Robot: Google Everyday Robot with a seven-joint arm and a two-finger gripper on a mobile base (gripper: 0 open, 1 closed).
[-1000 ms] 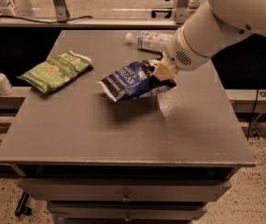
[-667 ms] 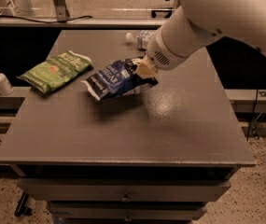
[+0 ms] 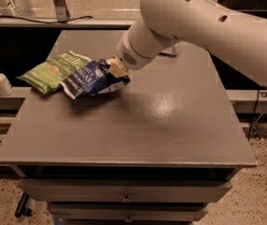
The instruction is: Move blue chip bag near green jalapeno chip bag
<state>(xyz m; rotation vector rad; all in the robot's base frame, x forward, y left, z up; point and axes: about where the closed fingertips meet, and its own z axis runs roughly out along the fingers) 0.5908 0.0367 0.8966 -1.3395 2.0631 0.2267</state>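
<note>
The blue chip bag (image 3: 90, 78) is dark navy with white lettering. It hangs just above the grey table (image 3: 170, 125), left of centre. Its left end overlaps the right edge of the green jalapeno chip bag (image 3: 53, 71), which lies flat at the table's left side. My gripper (image 3: 115, 71) is shut on the blue bag's right end. The big white arm (image 3: 189, 18) comes in from the upper right and ends in the gripper.
A white pump bottle (image 3: 1, 81) stands on a ledge left of the table. A crumpled clear object (image 3: 170, 50) lies at the table's back, partly behind the arm. Drawers (image 3: 123, 198) sit below the table's front edge.
My gripper has carried the blue chip bag leftward across the table, from near the centre to right beside the green bag. The green bag has not moved.
</note>
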